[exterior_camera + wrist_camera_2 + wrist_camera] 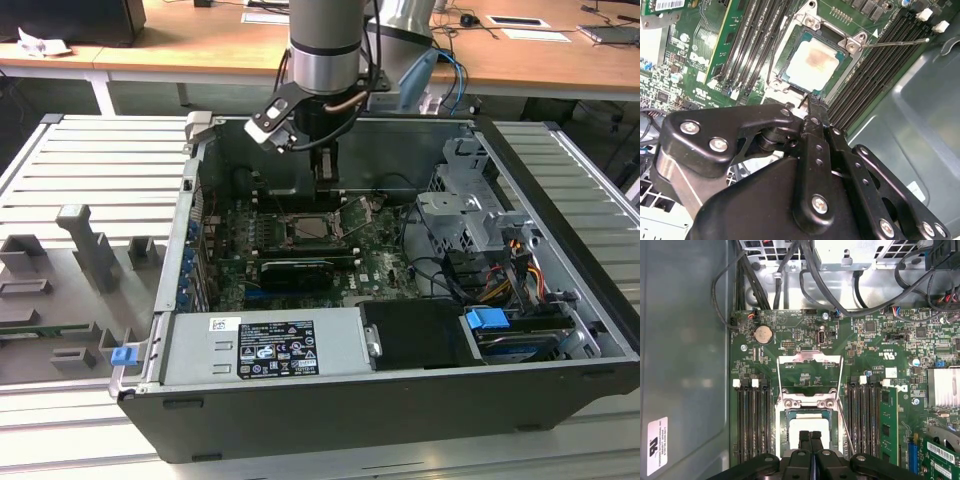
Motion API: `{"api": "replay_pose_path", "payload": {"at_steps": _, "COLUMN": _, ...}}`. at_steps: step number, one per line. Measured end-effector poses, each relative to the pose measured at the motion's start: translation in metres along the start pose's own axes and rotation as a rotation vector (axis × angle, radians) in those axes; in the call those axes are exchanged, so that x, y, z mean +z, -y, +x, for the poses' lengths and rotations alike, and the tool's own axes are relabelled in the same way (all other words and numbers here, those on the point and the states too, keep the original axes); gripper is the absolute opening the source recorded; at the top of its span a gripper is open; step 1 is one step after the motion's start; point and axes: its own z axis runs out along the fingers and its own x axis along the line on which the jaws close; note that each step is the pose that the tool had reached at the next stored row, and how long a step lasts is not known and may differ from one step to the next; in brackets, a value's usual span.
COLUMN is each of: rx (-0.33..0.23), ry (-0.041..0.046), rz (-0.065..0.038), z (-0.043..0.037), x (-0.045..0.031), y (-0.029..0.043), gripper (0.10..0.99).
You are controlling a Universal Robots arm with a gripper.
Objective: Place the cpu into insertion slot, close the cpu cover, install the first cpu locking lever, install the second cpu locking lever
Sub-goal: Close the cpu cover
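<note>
Exterior view, arm: my claw (325, 178) hangs inside the open computer case (560, 250), over the far middle of the green board (380, 265); its fingers look drawn together with nothing between them.
Exterior view, socket: the socket (318, 228) lies just under the claw; the cover plate (357, 212) stands tilted up at the exterior view's right of it.
Second wrist view, chip: the chip (812, 62) lies flat in the socket (810, 22), pale face up with a brownish smear; the claw (812, 99) hovers at one edge of it, pressed together and empty; I cannot tell if the tips touch anything.
Second wrist view, lever: a thin wire lever (895, 42) juts from a socket corner across the black memory slots (875, 70), unlatched.
First wrist view, cover: the cover plate (810, 360) lies open beyond the chip (807, 426), board showing through its cut-out; the claw (811, 436) sits just above the chip.
Handling, my judgement: the chip is light, stiff, thin and fragile underneath, best taken by two opposite edges; the cover plate is thin springy metal, best pushed at its free edge.
</note>
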Motion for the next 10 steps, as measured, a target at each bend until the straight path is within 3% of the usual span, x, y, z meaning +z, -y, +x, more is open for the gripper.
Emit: {"api": "replay_pose_path", "payload": {"at_steps": 10, "rx": 0.000, "ry": 0.0000, "rz": 0.000, "z": 0.0001, "x": -0.0009, "y": -0.0054, "gripper": 0.106}}
